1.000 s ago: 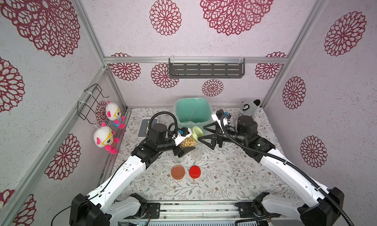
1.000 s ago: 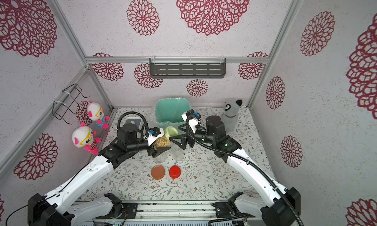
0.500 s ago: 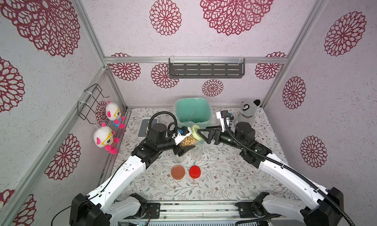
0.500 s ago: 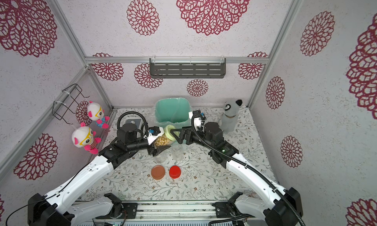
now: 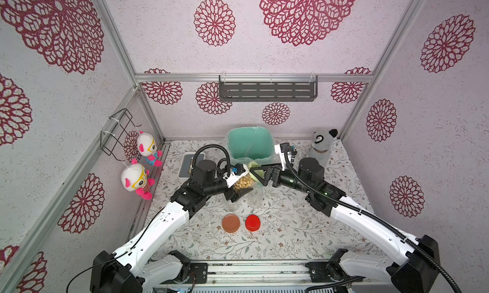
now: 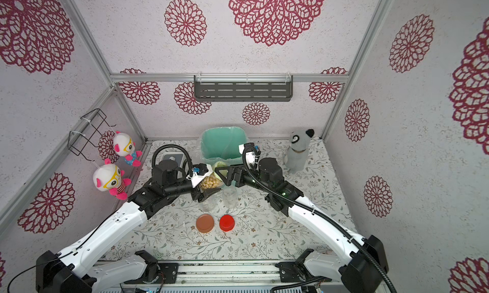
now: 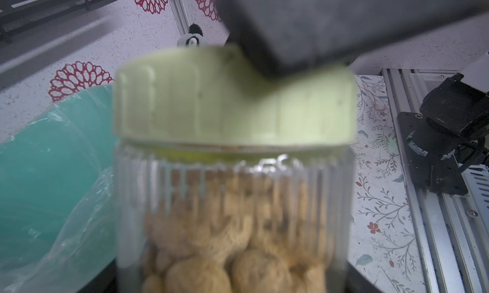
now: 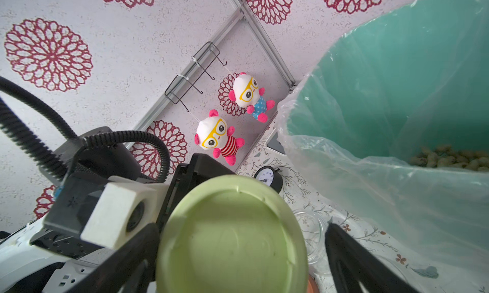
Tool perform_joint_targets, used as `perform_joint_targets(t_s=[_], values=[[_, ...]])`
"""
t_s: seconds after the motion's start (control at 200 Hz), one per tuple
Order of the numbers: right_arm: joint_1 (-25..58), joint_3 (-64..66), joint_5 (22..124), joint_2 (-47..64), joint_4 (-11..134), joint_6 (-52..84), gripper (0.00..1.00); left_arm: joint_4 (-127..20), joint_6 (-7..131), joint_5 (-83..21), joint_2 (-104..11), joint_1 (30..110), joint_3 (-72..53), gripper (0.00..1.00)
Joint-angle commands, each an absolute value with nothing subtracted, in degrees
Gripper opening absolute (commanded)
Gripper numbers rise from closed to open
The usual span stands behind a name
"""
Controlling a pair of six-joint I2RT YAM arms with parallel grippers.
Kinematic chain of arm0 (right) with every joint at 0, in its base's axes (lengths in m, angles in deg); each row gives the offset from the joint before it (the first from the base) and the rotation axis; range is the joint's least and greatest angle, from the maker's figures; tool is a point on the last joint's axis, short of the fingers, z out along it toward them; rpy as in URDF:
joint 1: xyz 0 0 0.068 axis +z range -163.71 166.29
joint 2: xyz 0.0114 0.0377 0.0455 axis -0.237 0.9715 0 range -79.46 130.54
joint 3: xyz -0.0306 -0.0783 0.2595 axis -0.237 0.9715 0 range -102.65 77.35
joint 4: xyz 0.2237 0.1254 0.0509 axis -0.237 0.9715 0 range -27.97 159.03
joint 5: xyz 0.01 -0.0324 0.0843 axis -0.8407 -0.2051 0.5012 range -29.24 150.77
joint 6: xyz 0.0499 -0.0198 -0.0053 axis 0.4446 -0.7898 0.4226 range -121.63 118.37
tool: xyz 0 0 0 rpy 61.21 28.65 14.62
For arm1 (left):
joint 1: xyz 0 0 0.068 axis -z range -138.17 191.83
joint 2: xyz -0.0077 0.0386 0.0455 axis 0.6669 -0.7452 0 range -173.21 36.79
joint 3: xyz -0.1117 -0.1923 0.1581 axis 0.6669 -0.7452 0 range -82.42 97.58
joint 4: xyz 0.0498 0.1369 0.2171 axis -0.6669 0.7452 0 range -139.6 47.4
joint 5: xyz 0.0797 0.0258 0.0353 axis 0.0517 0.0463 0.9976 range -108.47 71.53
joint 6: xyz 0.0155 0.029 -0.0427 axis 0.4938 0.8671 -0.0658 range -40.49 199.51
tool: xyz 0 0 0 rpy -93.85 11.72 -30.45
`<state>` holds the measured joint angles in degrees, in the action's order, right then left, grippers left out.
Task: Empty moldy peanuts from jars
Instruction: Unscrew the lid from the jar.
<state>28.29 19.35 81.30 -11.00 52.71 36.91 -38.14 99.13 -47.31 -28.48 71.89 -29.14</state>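
1. The left gripper (image 5: 239, 189) pinches the jar (image 5: 244, 182), tipped, at the bin's (image 5: 248, 143) 6 o'clock.
2. The peanuts (image 7: 225, 238) are inside, and the green lid (image 8: 232, 238) is on.
3. The right gripper (image 5: 257, 176) is spread wide, straddling that lid.
4. Loose peanuts (image 8: 449, 159) lie in the bin.
5. Empty jars (image 5: 231, 203) (image 5: 255, 197) stand at the held jar's 6 o'clock.
6. The dial (image 8: 266, 172) has numerals too small to read.

Pale green lid (image 8: 232, 238), mint bin (image 5: 248, 143), tan peanuts (image 5: 242, 184)
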Motion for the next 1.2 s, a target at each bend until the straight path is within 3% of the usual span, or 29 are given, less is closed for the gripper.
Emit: perform_joint_targets(t_s=[0.0,0.17,0.63,1.041,1.196], values=[[28.9,17.1,80.9,-10.9,51.5,36.6,0.99,-43.6,99.1,-48.1,-27.0,71.8,-28.4,0.0],[29.4,14.9,80.8,-9.6,55.1,34.8,0.98,-43.7,99.2,-48.2,-26.8,71.8,-29.0,0.0],[28.8,13.4,80.8,-12.8,64.1,21.5,0.77,-42.9,98.8,-48.0,-26.0,71.8,-28.5,0.0],[22.4,15.8,98.3,-12.2,62.5,3.7,0.63,-38.0,99.4,-53.3,-27.0,71.8,-26.4,0.0],[21.6,15.6,102.2,-11.3,65.7,-4.0,0.62,-36.2,100.0,-54.5,-27.2,71.8,-25.6,0.0]])
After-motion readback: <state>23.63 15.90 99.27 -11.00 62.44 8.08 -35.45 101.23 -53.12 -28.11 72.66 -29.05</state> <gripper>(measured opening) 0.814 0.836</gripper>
